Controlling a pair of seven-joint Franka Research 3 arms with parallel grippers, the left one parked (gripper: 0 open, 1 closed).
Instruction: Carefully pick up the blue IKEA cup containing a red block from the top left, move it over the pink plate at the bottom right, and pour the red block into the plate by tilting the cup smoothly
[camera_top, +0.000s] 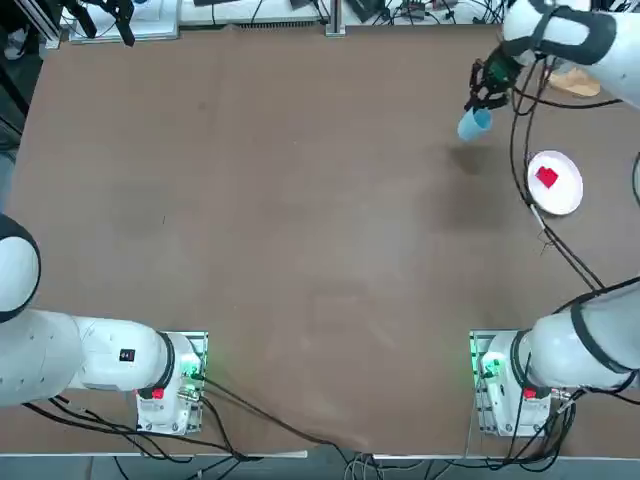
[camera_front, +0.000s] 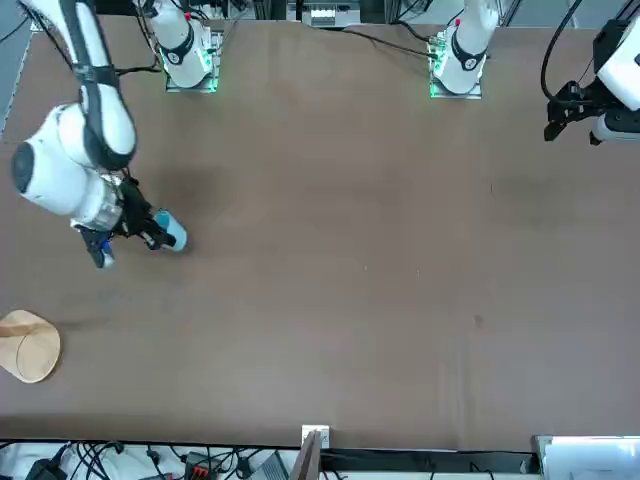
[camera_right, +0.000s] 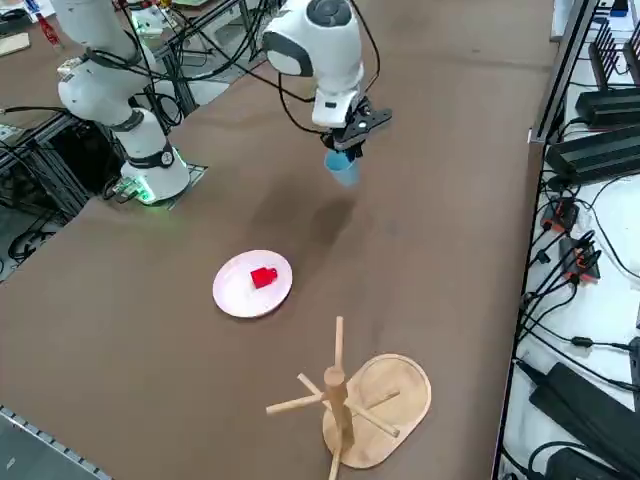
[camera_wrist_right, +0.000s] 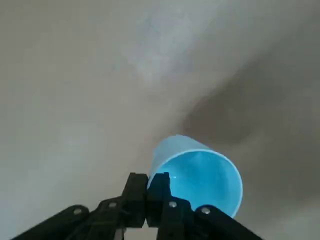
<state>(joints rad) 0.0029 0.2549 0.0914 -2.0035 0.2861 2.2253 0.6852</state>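
Note:
My right gripper (camera_top: 484, 101) hangs above the table at the far right, shut on the rim of the blue IKEA cup (camera_top: 474, 123). The cup (camera_right: 342, 168) hangs in the air, clear of the table. In the right wrist view the cup (camera_wrist_right: 200, 175) is empty inside, with the wall pinched between the two fingers (camera_wrist_right: 159, 187). The red block (camera_top: 546, 177) lies on the pink plate (camera_top: 566, 190), which sits on the table to the right of the cup and a little nearer the arm's base. From the side, the block (camera_right: 264, 277) rests near the middle of the plate (camera_right: 235, 290).
A tan wooden oval base with an upright peg stand (camera_right: 345, 405) stands past the plate near the table's far right corner. Black cables (camera_top: 545, 225) hang along the right arm above the table. The arm bases (camera_top: 505, 385) sit at the near edge.

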